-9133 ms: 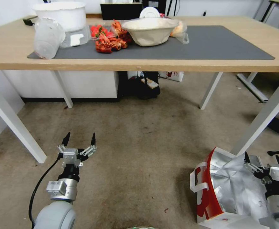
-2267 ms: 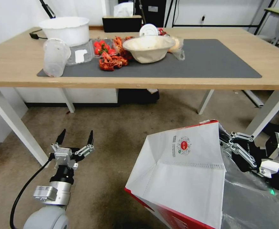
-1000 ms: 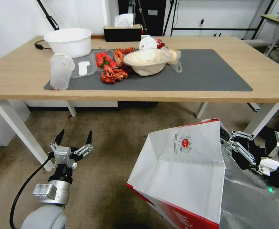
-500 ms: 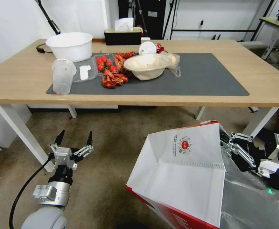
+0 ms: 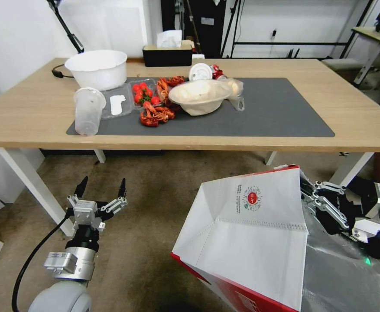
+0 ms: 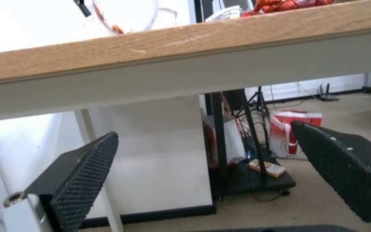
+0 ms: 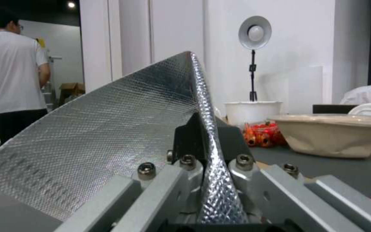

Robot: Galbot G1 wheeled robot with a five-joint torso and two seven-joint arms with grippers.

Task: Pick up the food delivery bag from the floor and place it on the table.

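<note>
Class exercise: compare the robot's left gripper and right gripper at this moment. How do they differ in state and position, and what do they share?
The left gripper has its fingers spread open on nothing; the right gripper is shut on the foil rim of the food delivery bag. The left gripper hangs low over the floor, short of the table; the right gripper carries the bag off the floor. Both sit short of the tabletop.

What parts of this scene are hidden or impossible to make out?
- Food delivery bag: its bottom is cut off by the head view's lower edge; its handles are out of sight.
- Bag contents: in the right wrist view the foil wall hides them.
- Right gripper: the bag's wall covers its fingertips in the head view.
- Bag logo: print too small to read.
</note>
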